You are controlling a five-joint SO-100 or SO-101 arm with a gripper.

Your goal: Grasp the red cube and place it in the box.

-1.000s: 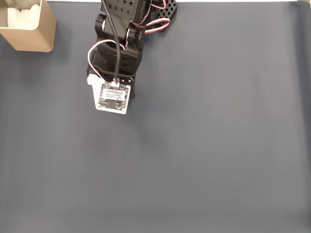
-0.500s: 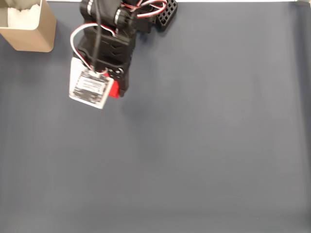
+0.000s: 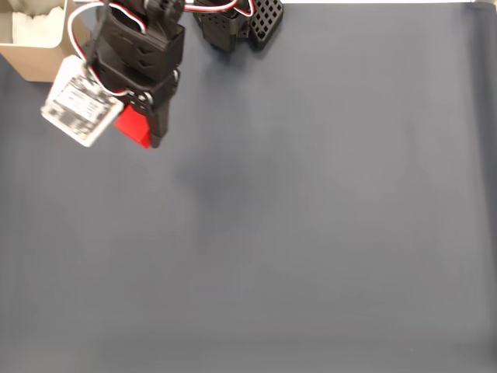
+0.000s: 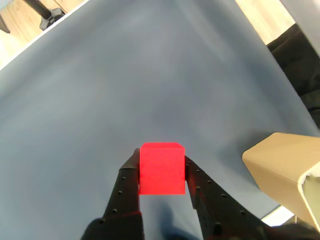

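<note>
Between your gripper's closed fingers sits the red cube, held clear of the mat; the box lies just right of it in the wrist view.

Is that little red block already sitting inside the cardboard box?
No. In the wrist view the red cube is clamped between the black jaws above the grey mat, with the box off to the right.

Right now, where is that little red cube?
The red cube sits clamped in the gripper, held above the grey mat; in the fixed view it is upper left, near the box.
</note>
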